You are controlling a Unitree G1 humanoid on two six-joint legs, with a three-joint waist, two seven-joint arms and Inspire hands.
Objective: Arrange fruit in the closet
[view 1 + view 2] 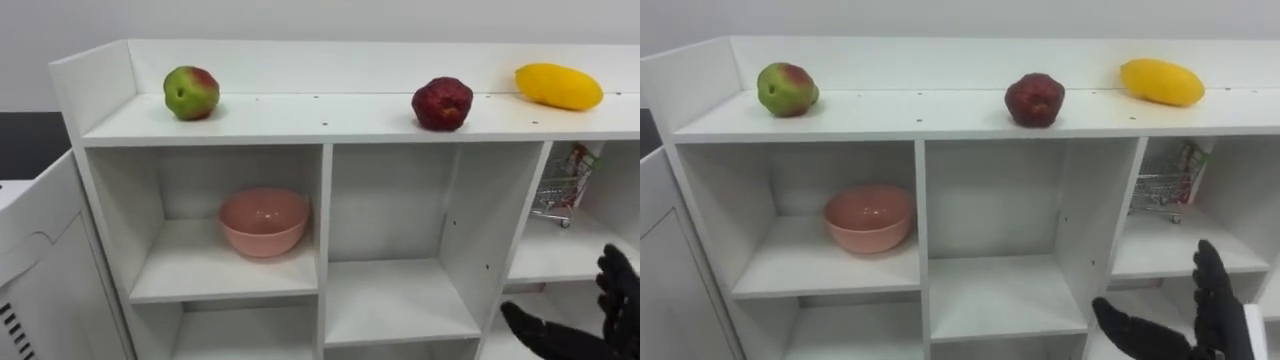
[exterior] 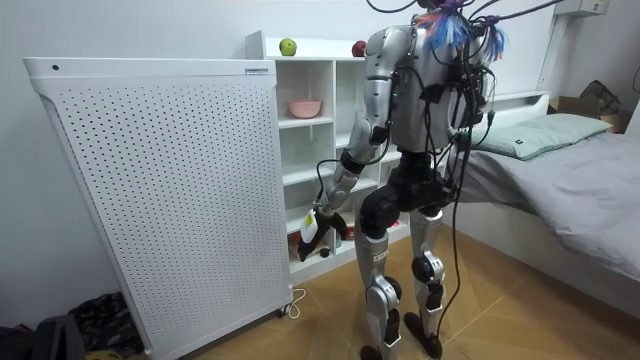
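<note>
Three fruits lie on the top board of the white closet: a green-red apple at the left, a dark red fruit right of the middle, and a yellow mango at the far right. My right hand is low at the right, in front of the lower right compartments. Its fingers are spread and hold nothing. In the room view I stand facing the closet, and my left hand hangs low beside its lower shelves.
A pink bowl sits in the upper left compartment. A small wire shopping cart stands in the upper right compartment. A white perforated panel stands left of the closet, and a bed is at the room view's right.
</note>
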